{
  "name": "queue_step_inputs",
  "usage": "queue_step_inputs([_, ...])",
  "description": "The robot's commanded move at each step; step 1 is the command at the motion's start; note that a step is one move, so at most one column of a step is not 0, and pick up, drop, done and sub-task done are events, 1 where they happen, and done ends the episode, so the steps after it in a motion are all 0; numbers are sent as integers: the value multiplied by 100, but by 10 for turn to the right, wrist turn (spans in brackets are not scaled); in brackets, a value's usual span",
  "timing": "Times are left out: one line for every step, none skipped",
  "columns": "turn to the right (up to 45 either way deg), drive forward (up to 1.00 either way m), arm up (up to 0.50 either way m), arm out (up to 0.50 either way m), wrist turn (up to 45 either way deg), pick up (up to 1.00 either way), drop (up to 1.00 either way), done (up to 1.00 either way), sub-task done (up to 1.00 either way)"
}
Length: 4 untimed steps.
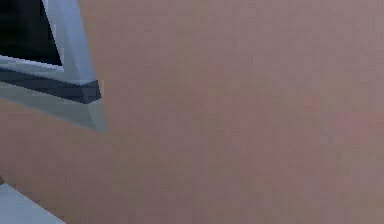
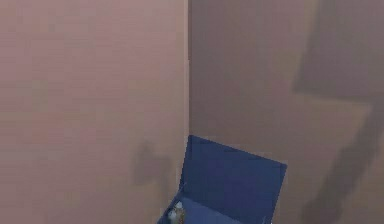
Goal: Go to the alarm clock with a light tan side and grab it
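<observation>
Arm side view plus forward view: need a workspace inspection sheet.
surface: blue boxy thing at the arm side view's bottom edge
job's things: small round grey-tan blob at the blue thing's lower left; too small to confirm as the alarm clock
clutter: nothing seen
grippers: nothing seen
cables: nothing seen
surroundings: pink walls meeting in a corner; dark pane in a pale frame at the forward view's upper left

Blue angular furniture (image 2: 232, 180) in the wall corner, small greyish blob (image 2: 178, 212) at its lower-left edge.
</observation>
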Motion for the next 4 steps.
queue_step_inputs([0,0,0,28,0,0,0,0,0])
queue_step_inputs([0,0,0,0,450,0,0,0,0])
queue_step_inputs([0,0,0,0,450,0,0,0,0])
queue_step_inputs([0,0,0,0,450,0,0,0,0])
